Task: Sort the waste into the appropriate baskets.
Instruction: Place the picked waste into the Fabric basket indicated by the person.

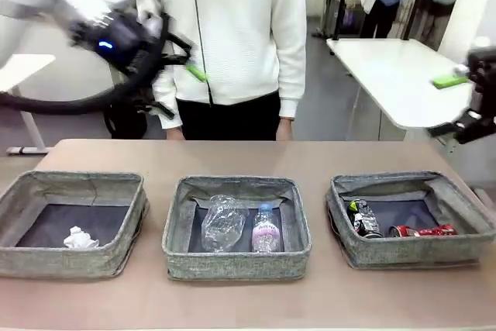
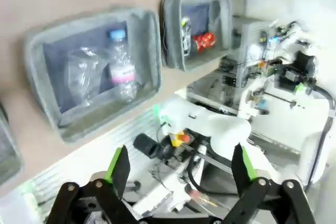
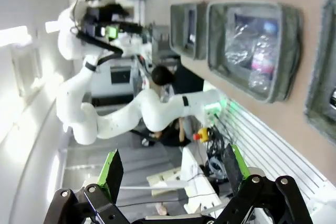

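Three grey baskets stand in a row on the table. The left basket (image 1: 70, 261) holds a crumpled white paper ball (image 1: 80, 238). In the middle basket (image 1: 236, 265) lie a crushed clear bottle (image 1: 222, 222) and a small pink-labelled bottle (image 1: 266, 230). A dark printed can (image 1: 364, 218) and a red can (image 1: 422, 231) rest in the right basket (image 1: 411, 249). My left gripper (image 1: 180, 91) is raised high at the upper left, open and empty. At the right edge my right gripper (image 1: 453, 106) is also raised and open. Both wrist views show open, empty grippers (image 2: 181, 166) (image 3: 172, 169) raised away from the baskets.
A person in a white sweater (image 1: 232, 29) stands at the far side of the table with hands (image 1: 284, 129) hanging at its edge. A white table (image 1: 395, 67) stands behind at the right. Bare brown tabletop (image 1: 248, 156) lies between the baskets and the person.
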You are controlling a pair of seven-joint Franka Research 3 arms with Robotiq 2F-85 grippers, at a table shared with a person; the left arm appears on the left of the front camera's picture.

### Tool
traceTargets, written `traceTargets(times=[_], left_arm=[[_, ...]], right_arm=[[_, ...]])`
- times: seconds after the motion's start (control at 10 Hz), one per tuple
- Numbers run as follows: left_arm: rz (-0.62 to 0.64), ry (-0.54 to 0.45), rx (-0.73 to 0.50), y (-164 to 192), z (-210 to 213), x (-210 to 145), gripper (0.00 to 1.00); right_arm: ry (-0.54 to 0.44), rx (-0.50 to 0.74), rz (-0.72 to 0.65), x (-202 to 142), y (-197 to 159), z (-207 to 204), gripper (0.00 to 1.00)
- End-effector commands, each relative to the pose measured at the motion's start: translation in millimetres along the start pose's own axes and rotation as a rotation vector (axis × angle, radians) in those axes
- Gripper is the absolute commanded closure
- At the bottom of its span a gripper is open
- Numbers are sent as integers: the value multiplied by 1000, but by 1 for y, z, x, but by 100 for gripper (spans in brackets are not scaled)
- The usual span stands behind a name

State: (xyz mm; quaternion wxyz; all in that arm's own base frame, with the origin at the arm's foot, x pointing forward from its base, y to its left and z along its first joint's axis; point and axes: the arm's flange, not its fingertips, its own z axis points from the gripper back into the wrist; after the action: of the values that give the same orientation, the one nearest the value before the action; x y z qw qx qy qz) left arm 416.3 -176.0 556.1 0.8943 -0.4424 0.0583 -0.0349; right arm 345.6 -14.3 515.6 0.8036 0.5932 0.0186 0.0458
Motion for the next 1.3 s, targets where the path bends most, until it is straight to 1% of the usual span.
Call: traceTargets(times=[0.0, 0.1, 0.2, 0.3, 0.4, 0.5, 0.6, 0.7, 0.8, 0.9, 1.2], left_arm=[[8, 53, -188, 47, 35, -24, 0], [16, 2, -309, 79, 62, -39, 0], [-46, -54, -439, 118, 88, -63, 0], [-82, -125, -572, 154, 105, -85, 0], [-61, -199, -641, 185, 111, -106, 0], [-70, -213, -677, 208, 108, -120, 0], [-47, -181, -674, 223, 99, -125, 0], [-28, -156, -623, 223, 90, -120, 0], [-34, -216, -673, 219, 114, -127, 0], [-34, -216, -673, 219, 114, -127, 0], [-34, -216, -673, 219, 114, -127, 0]], right_arm=[[62, 10, -25, 30, 8, -24, 0], [72, 23, -54, 42, 10, -37, 0], [76, 94, -90, 54, 11, -42, 0], [60, 161, -124, 63, 10, -41, 0], [52, 183, -149, 68, 8, -37, 0], [15, 173, -165, 70, 4, -26, 0], [-16, 208, -180, 69, -1, -7, 0], [-50, 190, -197, 68, -5, 4, 0], [-103, 145, -227, 69, -12, 9, 0], [-18, 174, -167, 68, -12, -4, 0], [-18, 174, -167, 68, -12, -4, 0]])
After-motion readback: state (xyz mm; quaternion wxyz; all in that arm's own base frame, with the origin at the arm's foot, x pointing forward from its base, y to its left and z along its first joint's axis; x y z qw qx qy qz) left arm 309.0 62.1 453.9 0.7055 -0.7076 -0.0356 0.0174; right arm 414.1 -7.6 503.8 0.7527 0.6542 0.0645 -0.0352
